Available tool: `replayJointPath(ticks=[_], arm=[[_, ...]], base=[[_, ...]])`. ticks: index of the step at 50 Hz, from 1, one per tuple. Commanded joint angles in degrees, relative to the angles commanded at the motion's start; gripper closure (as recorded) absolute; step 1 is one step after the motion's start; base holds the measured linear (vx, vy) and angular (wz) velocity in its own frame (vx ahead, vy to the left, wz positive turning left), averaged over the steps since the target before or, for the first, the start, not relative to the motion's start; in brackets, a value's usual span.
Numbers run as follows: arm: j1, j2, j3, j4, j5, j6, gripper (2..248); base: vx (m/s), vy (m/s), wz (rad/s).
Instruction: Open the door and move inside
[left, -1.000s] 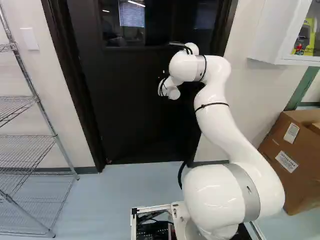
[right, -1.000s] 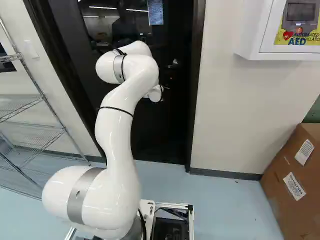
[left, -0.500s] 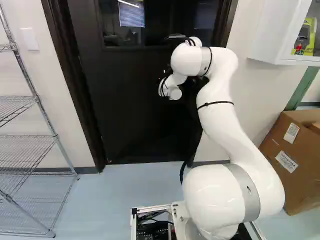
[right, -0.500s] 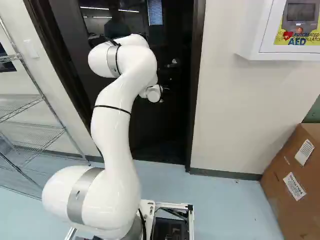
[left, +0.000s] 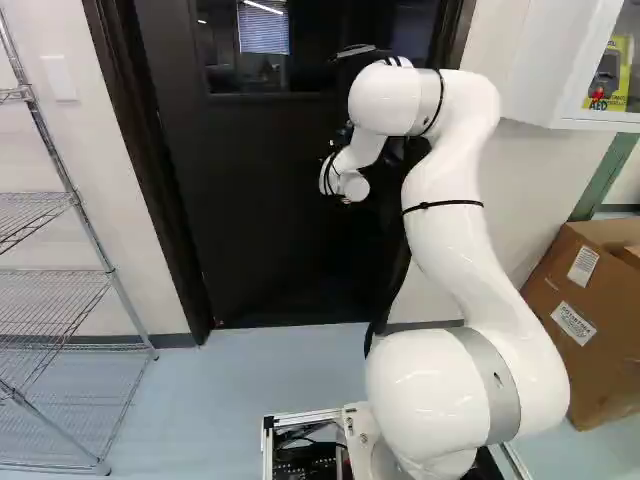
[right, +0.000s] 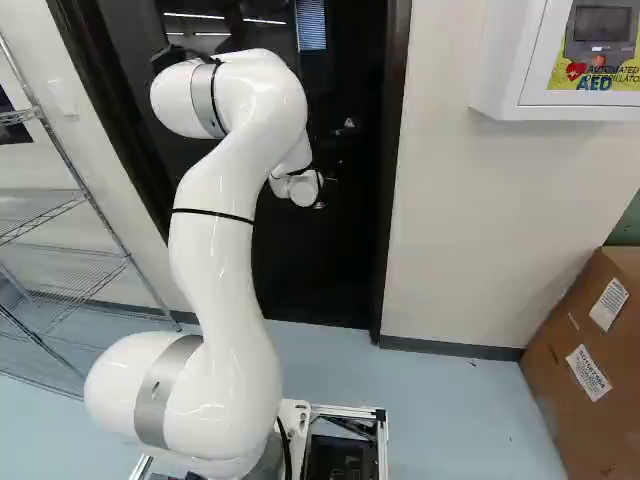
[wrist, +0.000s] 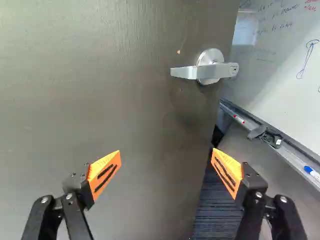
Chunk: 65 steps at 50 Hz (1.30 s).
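The dark door (left: 270, 200) fills the doorway in the left base view, behind my arm. In the wrist view the door (wrist: 100, 90) lies ahead of my gripper (wrist: 166, 151), whose two orange-padded fingers stand wide open with nothing between them. A silver lever handle (wrist: 205, 71) is mounted near the door's free edge, ahead of the fingers and apart from them. Past that edge another room shows, so the door stands ajar. In both base views the arm and the dark background hide the fingers.
Beyond the door edge are a whiteboard (wrist: 280, 60), its marker tray (wrist: 270, 137) and dark carpet (wrist: 217, 215). A wire shelf (left: 60, 270) stands left of the doorway. Right of it are a white wall cabinet (right: 500, 60) and a cardboard box (right: 590, 370).
My arm's upper part has drawn back and up, shifting right in the left base view and left in the right base view. The wrist end has barely shifted. The base has not moved.
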Motion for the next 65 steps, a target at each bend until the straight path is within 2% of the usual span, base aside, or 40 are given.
replayJointPath(ticks=[31, 65], arm=[[0.0, 8.5, 11.6, 1.2, 0.0, 0.0, 3], [1.7, 17.6, 23.4, 4.3, 0.0, 0.0, 3]], base=[[0.0, 0.0, 0.0], [0.0, 0.0, 0.0]])
